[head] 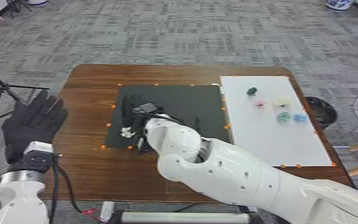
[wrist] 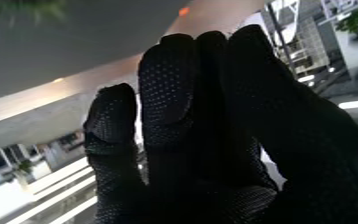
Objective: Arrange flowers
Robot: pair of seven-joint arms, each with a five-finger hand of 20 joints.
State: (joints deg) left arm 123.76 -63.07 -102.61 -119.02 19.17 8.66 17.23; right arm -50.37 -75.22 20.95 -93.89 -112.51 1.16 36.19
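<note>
In the head view my right hand (head: pixel 135 111) is over the left part of the dark mat (head: pixel 180 91), beside a small white flower (head: pixel 127 133). The right wrist view shows my right hand (wrist: pixel 171 115) with its fingers curled and nothing between them; blurred green foliage (wrist: pixel 23 7) lies beyond. My left hand (head: pixel 35 124) is open, palm flat, off the table's left side. On the white board (head: pixel 255 142) lie a dark green piece (head: pixel 251 91), a pink flower (head: pixel 260 104), a pale yellow one (head: pixel 281 102), a teal one (head: pixel 284 117) and a blue one (head: pixel 301 118).
Orange markers line the edges of the mat and board on the brown table (head: pixel 95 172). A black bin (head: pixel 321 112) stands off the right edge, and a black tripod (head: pixel 4 89) stands left of the table. Black cables run beside the left arm.
</note>
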